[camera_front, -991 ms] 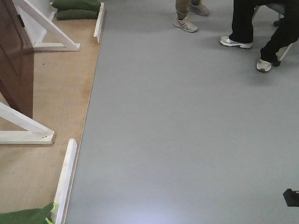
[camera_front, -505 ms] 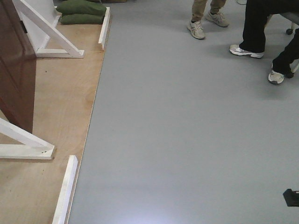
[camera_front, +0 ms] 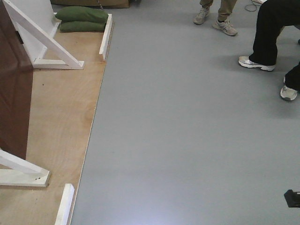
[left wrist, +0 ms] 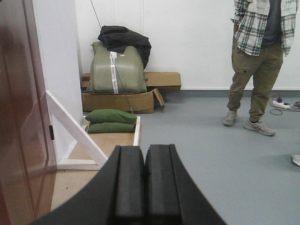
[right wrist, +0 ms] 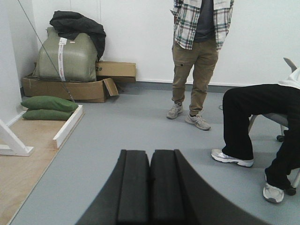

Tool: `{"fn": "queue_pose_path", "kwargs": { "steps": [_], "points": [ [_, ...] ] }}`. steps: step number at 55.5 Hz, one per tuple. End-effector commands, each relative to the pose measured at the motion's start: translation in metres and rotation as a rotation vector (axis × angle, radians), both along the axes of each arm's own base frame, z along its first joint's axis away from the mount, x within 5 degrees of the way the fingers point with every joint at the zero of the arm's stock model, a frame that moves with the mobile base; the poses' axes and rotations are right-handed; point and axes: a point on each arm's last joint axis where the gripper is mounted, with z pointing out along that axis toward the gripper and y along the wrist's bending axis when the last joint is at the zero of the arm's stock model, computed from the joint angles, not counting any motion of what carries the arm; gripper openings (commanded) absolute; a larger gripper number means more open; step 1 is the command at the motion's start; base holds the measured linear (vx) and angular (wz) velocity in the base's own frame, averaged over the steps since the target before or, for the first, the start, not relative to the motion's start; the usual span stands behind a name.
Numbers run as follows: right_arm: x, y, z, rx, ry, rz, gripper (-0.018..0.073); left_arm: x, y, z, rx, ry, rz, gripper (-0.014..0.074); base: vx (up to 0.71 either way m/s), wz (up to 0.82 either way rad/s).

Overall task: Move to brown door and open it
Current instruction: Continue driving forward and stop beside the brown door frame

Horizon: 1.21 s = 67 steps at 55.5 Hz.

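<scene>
both grippers squeezed together, brown door off to the left

left gripper (left wrist: 144,152) has its pads pressed flat against each other with nothing between them, same deal for the right gripper (right wrist: 150,157). the brown door (left wrist: 18,122) stands close by on the left of the left gripper, with a white brace (left wrist: 75,129) just past it. green bags (left wrist: 111,121) lie further ahead. a person in a plaid shirt (right wrist: 197,56) stands ahead of the right gripper.

One brown door (camera_front: 13,93), two sandbags (camera_front: 80,14), two people (right wrist: 197,56)
</scene>
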Motion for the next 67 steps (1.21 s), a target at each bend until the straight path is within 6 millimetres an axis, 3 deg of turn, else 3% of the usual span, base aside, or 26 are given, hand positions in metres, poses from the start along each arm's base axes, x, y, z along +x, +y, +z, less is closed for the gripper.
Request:
{"fn": "queue_pose_path", "kwargs": {
  "steps": [1, 67],
  "points": [
    [-0.0005, 0.0000, 0.0061, -0.009, -0.086, 0.000, 0.0000, -0.0024, -0.0006, 0.0137, -0.011, -0.107, -0.008, -0.0003, 0.34, -0.02],
    [-0.0005, 0.0000, 0.0061, -0.009, -0.086, 0.000, 0.0000, -0.0023, -0.0006, 0.0137, -0.011, -0.107, -0.008, -0.0003, 0.25, -0.02]
  ]
}}
